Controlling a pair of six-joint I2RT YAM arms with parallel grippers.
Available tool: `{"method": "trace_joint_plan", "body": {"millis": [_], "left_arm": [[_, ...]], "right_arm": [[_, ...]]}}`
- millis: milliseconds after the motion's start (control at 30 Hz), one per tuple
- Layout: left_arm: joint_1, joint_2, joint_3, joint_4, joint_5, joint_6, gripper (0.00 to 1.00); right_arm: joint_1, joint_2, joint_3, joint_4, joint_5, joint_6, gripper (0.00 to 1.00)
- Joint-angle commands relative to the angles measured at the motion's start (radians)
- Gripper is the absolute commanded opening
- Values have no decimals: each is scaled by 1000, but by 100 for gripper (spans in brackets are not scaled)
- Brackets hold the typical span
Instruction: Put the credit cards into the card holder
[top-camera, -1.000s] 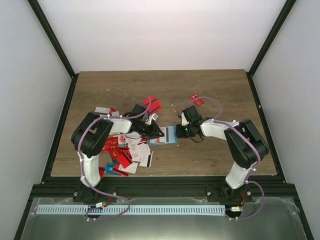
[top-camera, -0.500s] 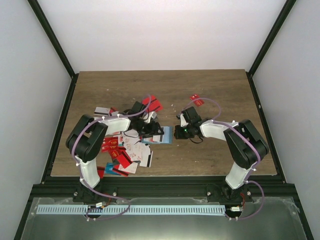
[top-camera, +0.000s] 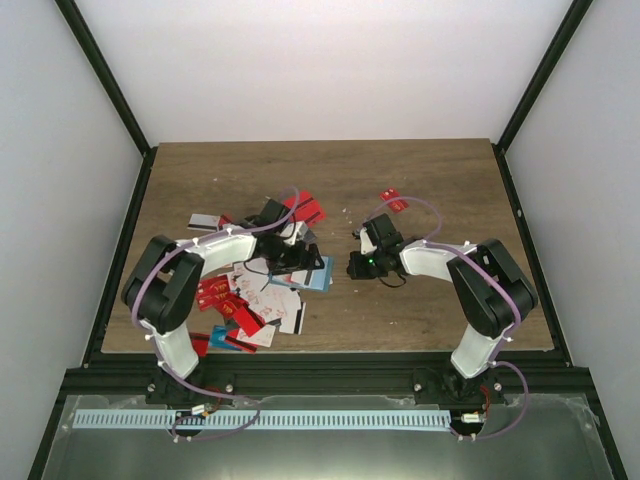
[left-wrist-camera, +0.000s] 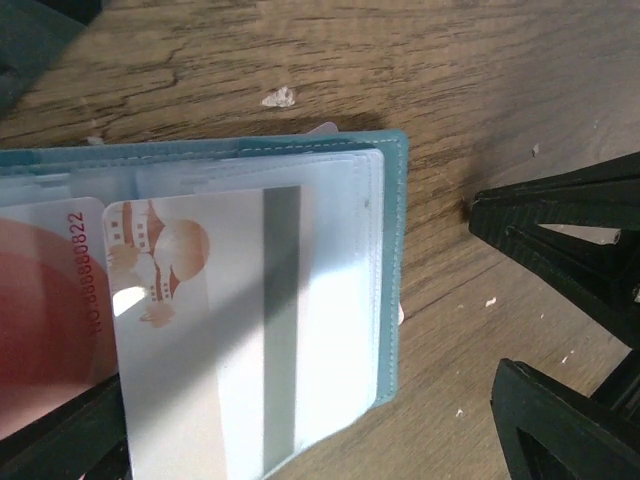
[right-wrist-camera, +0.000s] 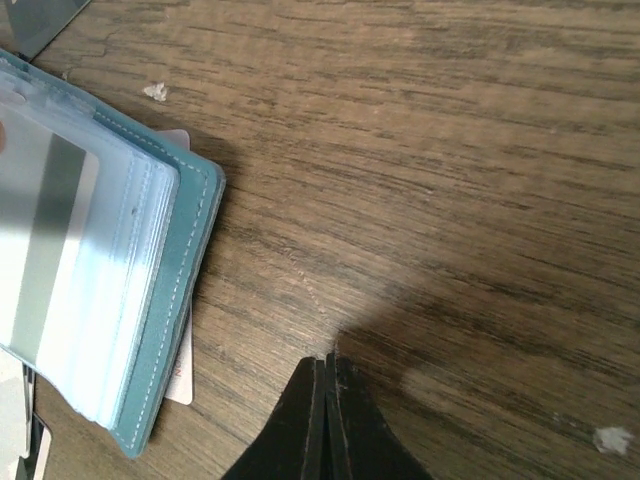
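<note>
The card holder (top-camera: 314, 276) lies open on the wood, teal cover (left-wrist-camera: 397, 250) down and clear sleeves up. A white card with a grey stripe (left-wrist-camera: 240, 330) sits in its top sleeve, beside a red one (left-wrist-camera: 40, 310). My left gripper (top-camera: 298, 262) is open over the holder, with one finger (left-wrist-camera: 560, 430) off its right edge and the other at its left side. My right gripper (top-camera: 353, 266) is shut and empty, its tip (right-wrist-camera: 327, 362) on bare wood just right of the holder (right-wrist-camera: 150, 300). A heap of credit cards (top-camera: 250, 298), mostly red and white, lies left of the holder.
More red cards (top-camera: 305, 210) lie behind the left gripper and one (top-camera: 393, 200) behind the right arm. A grey-and-red card (top-camera: 205, 220) sits at far left. A white card corner (right-wrist-camera: 181, 382) pokes out from under the holder. The right gripper's fingers (left-wrist-camera: 560, 225) reach in from the right.
My left gripper has opened wide from nearly shut. The card holder has shifted left towards the heap, and the left arm has drawn back with it. The right gripper stays shut and followed slightly left.
</note>
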Motion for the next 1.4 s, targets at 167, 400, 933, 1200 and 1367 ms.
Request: {"method": "trace_joint_plan", "body": {"millis": [167,400,933,1200,1367], "left_arm": [[-8,-106,70,-182,-144,86,100],[-7,-116,76,-202,-208,137,88],[-9,-8,31,-129,-209,132,46],[-10,23,10,-97,-170,125,45],[-14,28,-3,-80,-145,114,45]], "right_arm": [[12,-25,8,-42,-28,-3,1],[12,-38,15,-38,-55,3,1],[76,-7,76,17,-144,56,1],[83,46,87,33,-134,57,1],[84,80,86,48,-136,60,1]]}}
